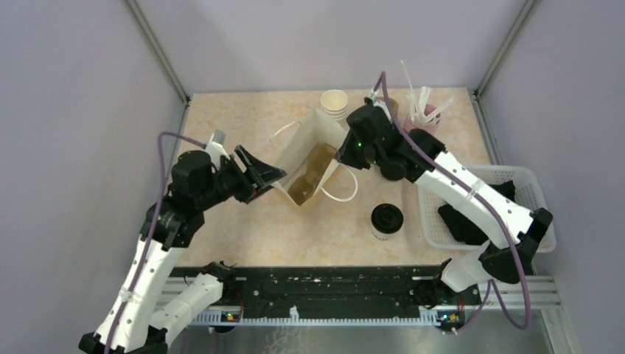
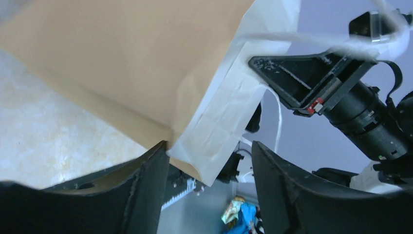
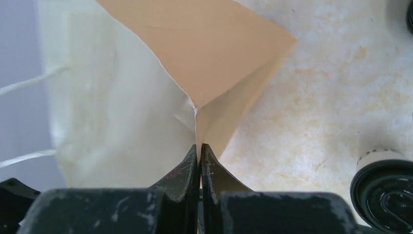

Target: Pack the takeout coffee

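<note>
Bags: one paper bag [image 1: 325, 138], mouth open
Coffees: one takeout coffee [image 1: 388, 220], on bare table [image 1: 243, 236] near it
My right end effector [image 3: 199, 146]: clamped on bag rim
My left end effector [image 2: 209, 151]: open, straddling opposite corner

Robot lab test cell, plain grey partition walls [image 1: 74, 74], metal corner posts [image 1: 158, 51], marble-look tabletop [image 1: 243, 228]

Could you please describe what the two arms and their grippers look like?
Both the left arm and right arm have white link shells with black joints, and a purple cable runs along each. The left gripper and right gripper are black with two wedge-shaped fingers; the right one's show pale scuffs.
</note>
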You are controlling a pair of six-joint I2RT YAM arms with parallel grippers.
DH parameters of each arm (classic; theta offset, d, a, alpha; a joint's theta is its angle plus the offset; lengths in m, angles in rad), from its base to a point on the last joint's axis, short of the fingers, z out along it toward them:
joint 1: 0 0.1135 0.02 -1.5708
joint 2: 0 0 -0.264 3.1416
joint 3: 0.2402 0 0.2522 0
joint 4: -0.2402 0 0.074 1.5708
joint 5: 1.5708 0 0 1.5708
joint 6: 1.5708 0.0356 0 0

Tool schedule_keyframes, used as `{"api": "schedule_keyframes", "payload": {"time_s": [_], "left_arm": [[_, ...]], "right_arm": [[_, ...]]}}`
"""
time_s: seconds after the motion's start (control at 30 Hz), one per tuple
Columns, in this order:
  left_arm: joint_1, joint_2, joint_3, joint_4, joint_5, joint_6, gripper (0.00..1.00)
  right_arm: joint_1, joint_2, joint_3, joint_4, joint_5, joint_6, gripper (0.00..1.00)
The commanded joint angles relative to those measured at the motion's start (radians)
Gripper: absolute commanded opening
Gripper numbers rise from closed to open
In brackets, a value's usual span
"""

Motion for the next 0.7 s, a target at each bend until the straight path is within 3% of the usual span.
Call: {"api": "schedule_keyframes", "payload": {"time_s": [0.0, 0.13, 0.2, 0.33, 0.5, 0.57, 0.67], "left_arm": [[0.000, 0.007, 0.251, -0.196, -0.135, 0.404, 0.76], [0.000, -0.011, 0.347, -0.210, -0.282, 0.495, 0.85], [0.000, 0.000, 0.357, -0.216, -0.343, 0.490, 0.86], [0.000, 0.070, 0.329, -0.215, -0.398, 0.481, 0.98], [0.000, 0.180, 0.354, -0.220, -0.366, 0.469, 0.98], [0.000, 0.206, 0.348, -0.223, -0.371, 0.461, 0.98], [0.007, 0.253, 0.329, -0.257, -0.372, 0.435, 0.98]], "right_arm": [[-0.017, 0.107, 0.302, -0.310, -0.148, -0.261, 0.00], [-0.050, 0.206, 0.462, -0.469, -0.289, -0.398, 0.00], [-0.093, 0.230, 0.455, -0.462, -0.397, -0.446, 0.00], [-0.202, 0.289, 0.352, -0.361, -0.534, -0.532, 0.00], [-0.166, 0.512, 0.825, -0.664, -0.501, -0.596, 0.00], [-0.159, 0.494, 0.813, -0.656, -0.443, -0.566, 0.00], [-0.156, 0.494, 0.657, -0.595, -0.341, -0.583, 0.00]]}}
